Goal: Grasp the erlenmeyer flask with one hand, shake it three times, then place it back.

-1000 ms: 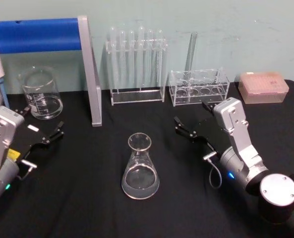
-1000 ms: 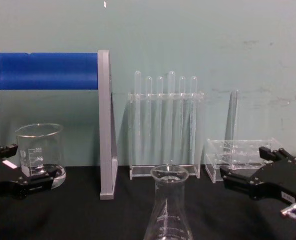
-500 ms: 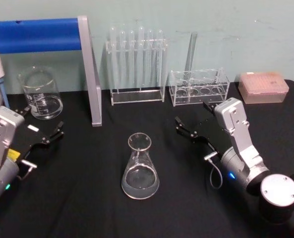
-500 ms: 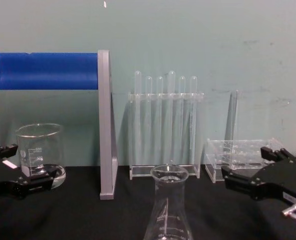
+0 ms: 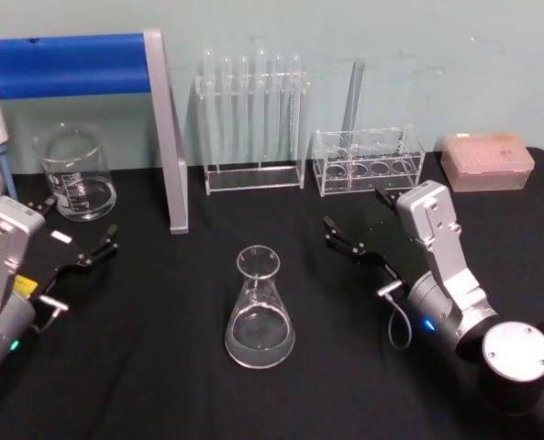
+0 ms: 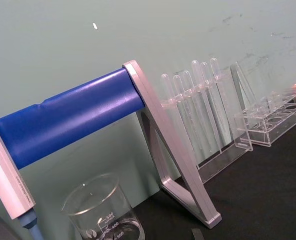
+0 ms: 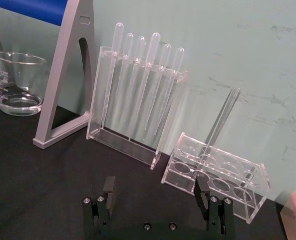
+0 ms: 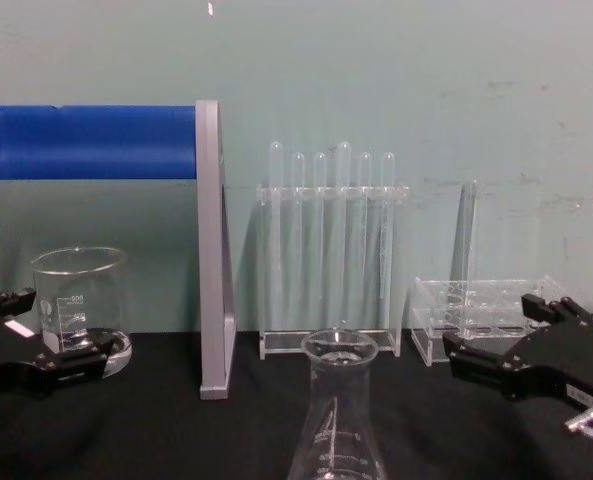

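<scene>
While the head view shows the erlenmeyer flask [image 5: 260, 312] upright mid-table between both wide-open grippers, the right wrist view shows the right gripper [image 7: 156, 196] spread wide, facing test tubes [image 7: 143, 80].

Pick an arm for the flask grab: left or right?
Right, probably. The right pincer is open and sits nearer the erlenmeyer flask, pointing toward the test tubes. The left pincer, also open, sits farther off near the beaker.

Beaker [image 5: 73, 171], test tube rack [image 5: 253, 119], pink box [image 5: 487, 160]
</scene>
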